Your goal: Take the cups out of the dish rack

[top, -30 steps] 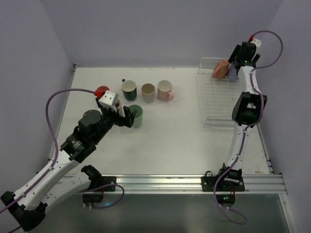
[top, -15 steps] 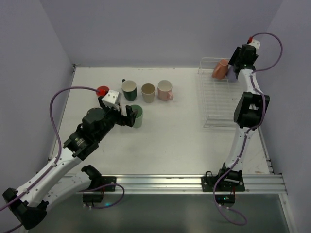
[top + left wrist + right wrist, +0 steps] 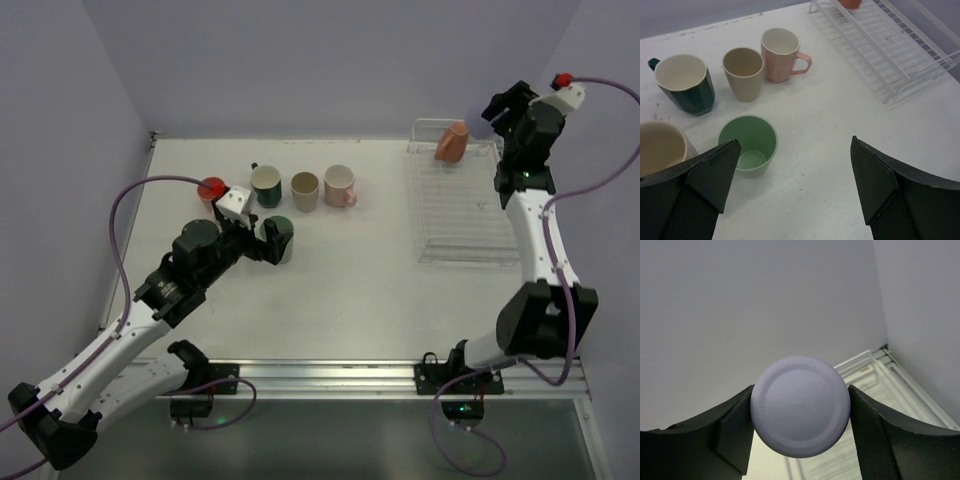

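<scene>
My right gripper (image 3: 484, 120) is shut on the lavender cup (image 3: 477, 126), held in the air above the far end of the dish rack (image 3: 460, 215). The right wrist view shows the cup's round base (image 3: 800, 412) clamped between both fingers. A salmon cup (image 3: 452, 142) leans in the rack's far corner. On the table stand a red cup (image 3: 211, 188), a dark green mug (image 3: 265, 185), a tan cup (image 3: 305, 185), a pink mug (image 3: 340, 185) and a light green cup (image 3: 747, 145). My left gripper (image 3: 795, 160) hangs open just near of the light green cup, holding nothing.
A cream cup (image 3: 660, 147) stands at the left edge of the left wrist view, close to my left finger. Purple walls close in the table at the back and on both sides. The rack's wire floor (image 3: 890, 50) lies bare near its front.
The right gripper has closed on the lavender cup and lifted it up off the rack, the arm swinging right. The left gripper has shifted slightly by the light green cup.
</scene>
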